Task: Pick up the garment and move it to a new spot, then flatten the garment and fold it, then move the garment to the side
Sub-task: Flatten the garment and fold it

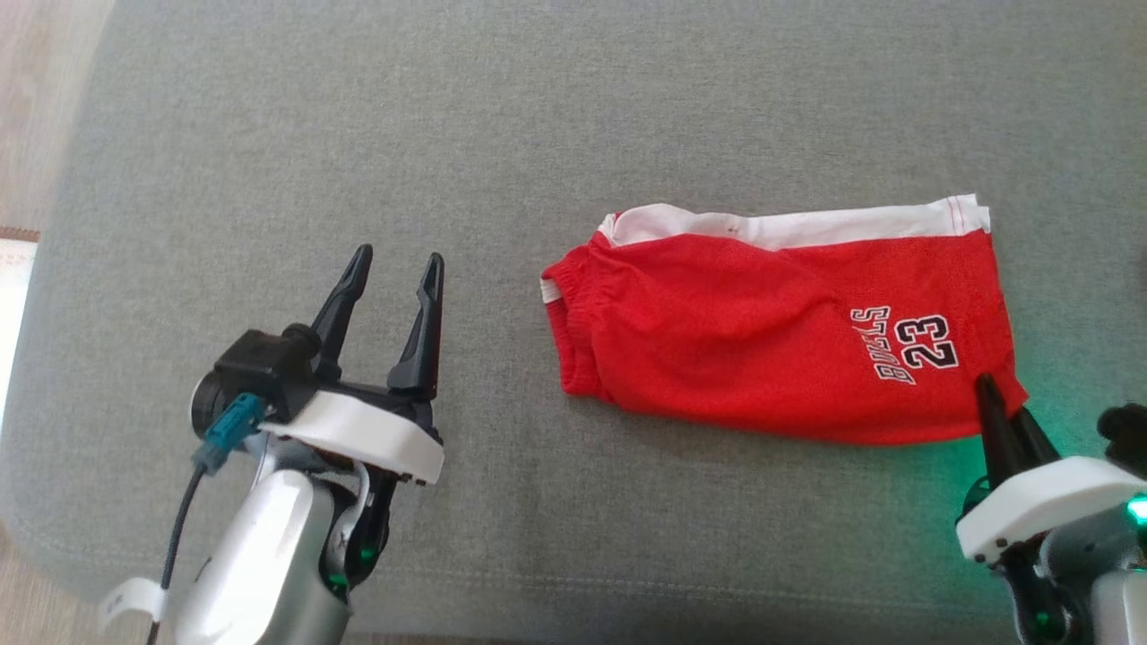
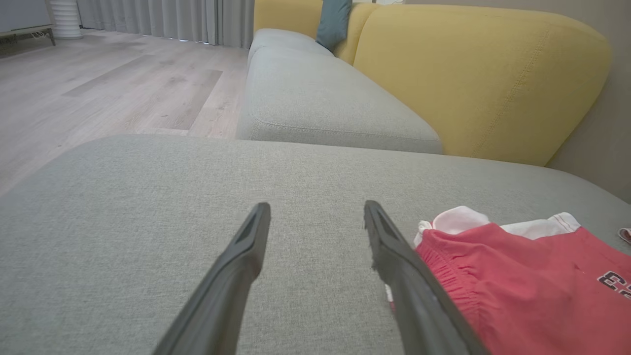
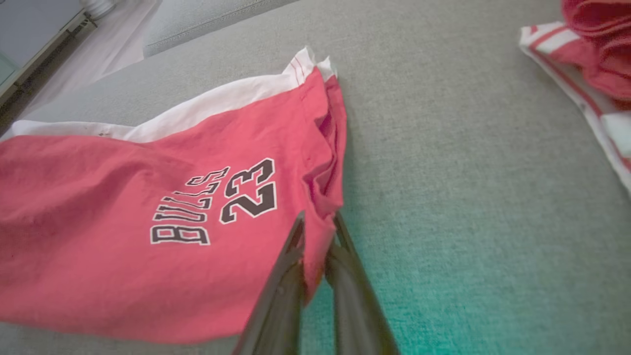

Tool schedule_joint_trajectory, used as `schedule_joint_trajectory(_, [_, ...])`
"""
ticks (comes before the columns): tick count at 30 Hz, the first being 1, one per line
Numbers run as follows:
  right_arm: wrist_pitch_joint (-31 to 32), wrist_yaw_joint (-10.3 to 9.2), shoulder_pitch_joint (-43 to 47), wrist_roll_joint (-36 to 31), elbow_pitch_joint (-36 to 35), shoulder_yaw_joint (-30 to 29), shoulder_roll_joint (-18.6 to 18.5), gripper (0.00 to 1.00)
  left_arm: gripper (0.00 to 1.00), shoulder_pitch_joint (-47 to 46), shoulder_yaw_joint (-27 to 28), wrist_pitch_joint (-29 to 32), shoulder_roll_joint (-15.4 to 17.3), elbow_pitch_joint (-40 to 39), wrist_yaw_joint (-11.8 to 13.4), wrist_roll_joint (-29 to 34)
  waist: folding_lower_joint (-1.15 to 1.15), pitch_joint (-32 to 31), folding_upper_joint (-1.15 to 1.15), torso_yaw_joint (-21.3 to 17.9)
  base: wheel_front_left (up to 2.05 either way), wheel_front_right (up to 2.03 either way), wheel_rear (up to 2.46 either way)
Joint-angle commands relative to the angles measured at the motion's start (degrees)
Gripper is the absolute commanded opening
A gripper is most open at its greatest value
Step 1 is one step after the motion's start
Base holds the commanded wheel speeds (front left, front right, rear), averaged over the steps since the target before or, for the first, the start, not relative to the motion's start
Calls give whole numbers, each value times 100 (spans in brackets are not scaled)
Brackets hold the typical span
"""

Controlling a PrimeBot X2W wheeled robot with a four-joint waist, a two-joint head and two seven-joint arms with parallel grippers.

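While the left gripper point(image 1: 399, 257) hangs spread wide above the bare grey sofa seat point(image 1: 358, 134), well left of the garment point(image 1: 762, 358), its pale forearm rising from the lower left with a cable point(image 1: 179, 528) trailing off the wrist, the right gripper point(image 1: 986, 385) reaches in from the lower right and is clenched on the garment's near right corner. The garment, red shorts with a white band along the far edge and "BULLS 23" printed near the right end, lies folded flat on the seat, right of centre. From the right wrist, the two dark fingers show pinched together with a fold of red cloth caught between them; in the head view they read as one dark point on the hem. That wrist view also takes in a red and white striped cloth point(image 3: 591, 64) lying apart at the upper right. From the left wrist, a yellow backrest point(image 2: 483, 74), a teal pillow point(image 2: 334, 19), wooden floor point(image 2: 98, 84) and grey curtains point(image 2: 162, 19) stand beyond the seat. Green light tints the seat beside the right gripper.
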Motion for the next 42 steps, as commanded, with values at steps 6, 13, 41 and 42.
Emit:
schedule_joint_trajectory(6, [-191,-4,-212,-81,-106,286,-36,0,100,-23,149,69,160,-274,86,-17,0,-108,0,-36,0,0,0])
schedule_joint_trajectory(13, [25,-4,-800,-340,-774,1340,-35,0,100,-22,98,97,149,-333,111,-27,0,-159,0,-4,0,0,0])
schedule_joint_trajectory(41, [-1212,-4,-1558,-47,-387,3640,-35,100,100,-252,140,-98,181,-184,166,-58,0,43,0,133,0,0,0])
schedule_joint_trajectory(42, [-1272,-4,-1532,-118,-428,3460,-35,100,100,-243,155,-102,206,-192,181,-48,0,16,0,101,0,0,0])
